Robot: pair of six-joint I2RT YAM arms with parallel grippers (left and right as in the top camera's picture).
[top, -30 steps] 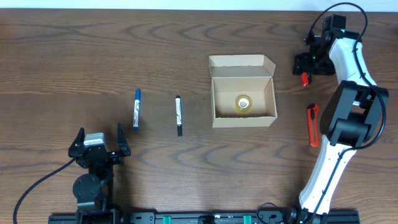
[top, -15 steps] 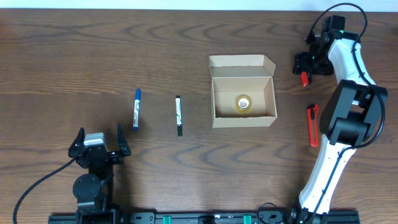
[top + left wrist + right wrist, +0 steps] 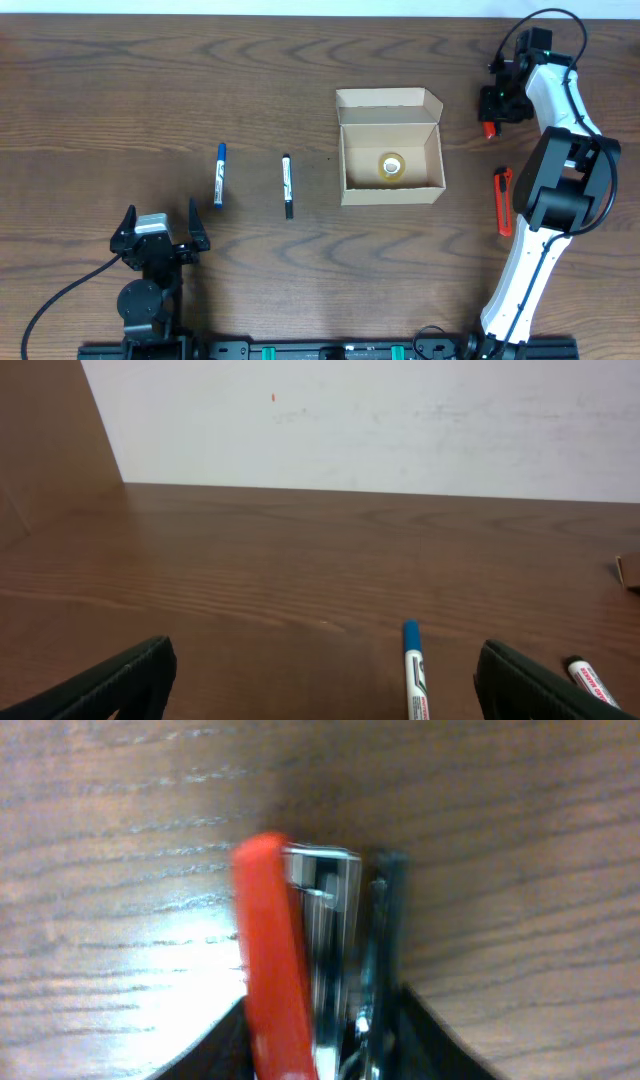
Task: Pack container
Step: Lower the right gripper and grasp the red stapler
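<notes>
The container (image 3: 391,150), a tan cardboard box, stands open right of centre, its lid flap folded back; a roll of tape (image 3: 391,166) lies inside. To its right, at the far right of the table, my right gripper (image 3: 491,112) is shut on a small red stapler (image 3: 489,127). In the right wrist view the stapler (image 3: 300,950) fills the gap, red top, metal middle and black base pressed between the dark fingers (image 3: 428,1038) of the gripper (image 3: 325,1045). My left gripper (image 3: 160,238) rests open and empty near the front left edge.
A blue-capped marker (image 3: 219,174) and a black-capped marker (image 3: 287,185) lie left of the box; the left wrist view shows the blue one (image 3: 414,675) ahead between the fingers. A red tool (image 3: 503,201) lies on the wood near the right arm's base.
The right gripper's fingers have come together on the red stapler and shifted slightly. The left arm, the markers and the box have not moved.
</notes>
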